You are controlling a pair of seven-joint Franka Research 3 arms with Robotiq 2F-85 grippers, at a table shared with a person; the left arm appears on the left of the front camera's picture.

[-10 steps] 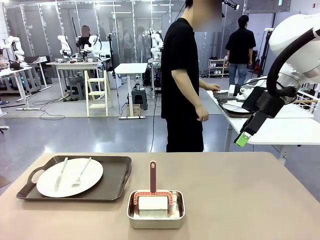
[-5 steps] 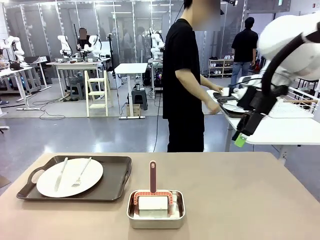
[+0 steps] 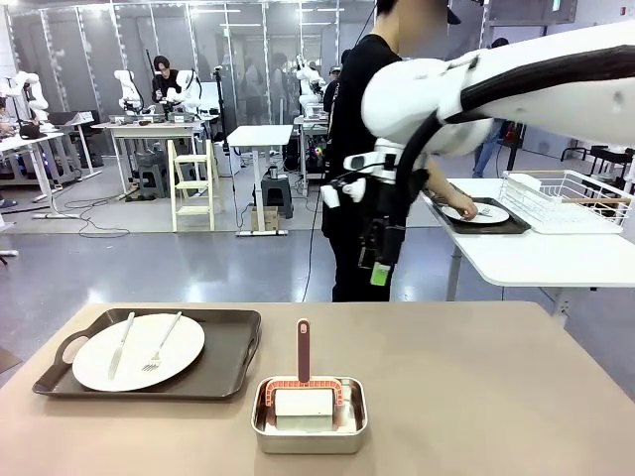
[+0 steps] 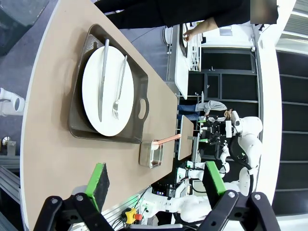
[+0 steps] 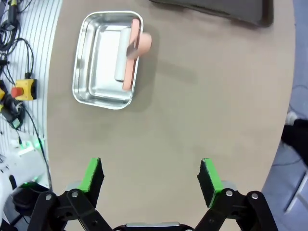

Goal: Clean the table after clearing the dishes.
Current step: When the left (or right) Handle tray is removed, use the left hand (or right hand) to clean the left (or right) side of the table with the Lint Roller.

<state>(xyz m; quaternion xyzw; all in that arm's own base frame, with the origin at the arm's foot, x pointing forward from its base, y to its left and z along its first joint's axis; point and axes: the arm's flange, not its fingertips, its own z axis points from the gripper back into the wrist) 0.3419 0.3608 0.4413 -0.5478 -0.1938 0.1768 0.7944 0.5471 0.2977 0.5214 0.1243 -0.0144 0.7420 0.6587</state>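
Jaws spread wide on both arms, gripping nothing. Looks half cleared: 1 tray [image 3: 213, 372] with plate [image 3: 139, 351], knife [image 3: 120, 344] and fork [image 3: 162, 342] left on near-left tabletop [image 3: 476, 397], 2nd tray [image 3: 511, 227] over on far-right white table [image 3: 556, 258]. Wiping not begun; brush [image 3: 303, 352] untouched in steel pan [image 3: 309, 430].

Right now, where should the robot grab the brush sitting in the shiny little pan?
Probably best by its pinkish handle, coming straight down from above. The handle stands upright, well clear of the rim of the pan, so fingers can close on either side of it. The white head sits low inside the pan walls, which would probably block a sideways grab.
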